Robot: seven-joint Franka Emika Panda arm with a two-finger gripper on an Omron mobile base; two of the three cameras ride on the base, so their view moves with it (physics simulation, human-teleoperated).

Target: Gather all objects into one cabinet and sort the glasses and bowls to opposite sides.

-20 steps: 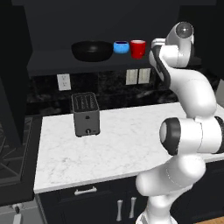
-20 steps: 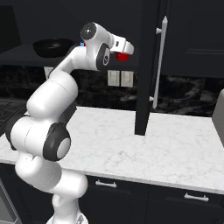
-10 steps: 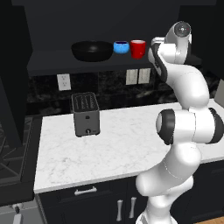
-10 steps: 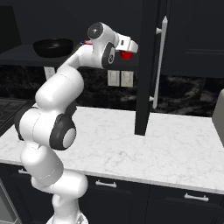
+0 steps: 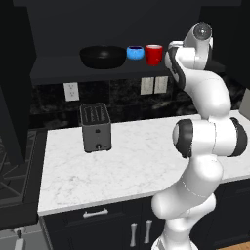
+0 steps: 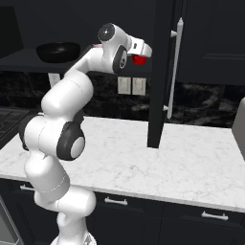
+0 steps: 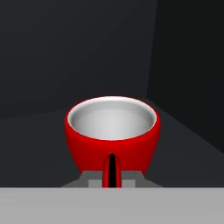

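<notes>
On the dark shelf board of the black cabinet (image 5: pixel 63 69) stand a wide black bowl (image 5: pixel 102 56), a small blue bowl (image 5: pixel 135 52) and a red cup (image 5: pixel 154 54), side by side. Further right in the cabinet, my gripper (image 6: pixel 141 51) holds a second red cup (image 6: pixel 140 60). In the hand view this red cup (image 7: pixel 112 131) has a pale inside, and its handle sits between the shut fingers of my gripper (image 7: pixel 112 177). Whether the held cup rests on the shelf I cannot tell. The black bowl (image 6: pixel 58 51) shows left of my arm.
A grey toaster (image 5: pixel 95 127) stands on the white marble counter (image 5: pixel 141 161) below the cabinet. A tall black cabinet door (image 6: pixel 160 72) with a long handle (image 6: pixel 174 67) hangs open just right of my hand. A stove (image 5: pixel 12 171) adjoins the counter's left end.
The arm's elbow and upper links have risen a little. The hand with the red cup has shifted slightly right inside the cabinet. The things on the shelf have not moved.
</notes>
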